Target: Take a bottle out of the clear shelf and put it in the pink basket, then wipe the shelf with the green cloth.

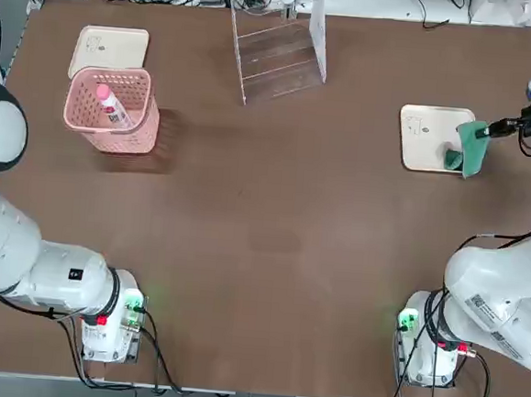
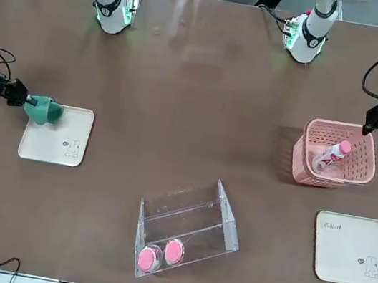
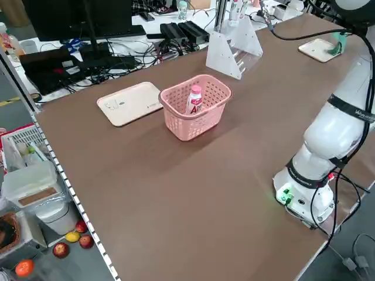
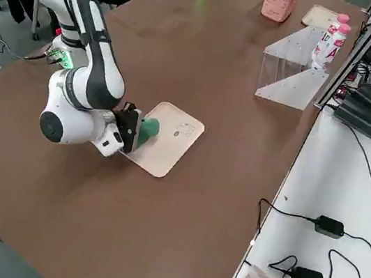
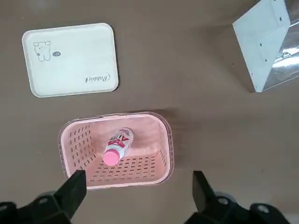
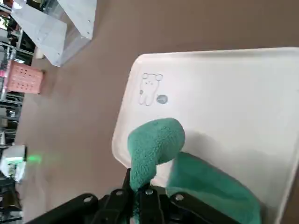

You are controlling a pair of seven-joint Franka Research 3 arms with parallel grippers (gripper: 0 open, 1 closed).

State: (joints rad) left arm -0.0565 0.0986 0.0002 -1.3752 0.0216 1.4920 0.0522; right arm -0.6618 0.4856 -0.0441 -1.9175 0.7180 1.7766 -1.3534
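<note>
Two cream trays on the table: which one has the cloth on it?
The cream tray on the robot's right, where the right gripper pinches the green cloth. The other tray, behind the pink basket, is bare.

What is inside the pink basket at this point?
One white bottle with a pink cap lies tilted inside the pink basket. The basket floor around the bottle is bare; nothing else shows inside.

three bottles (image 2: 333, 156), two trays (image 1: 433, 138), one basket (image 1: 108, 113)
</note>
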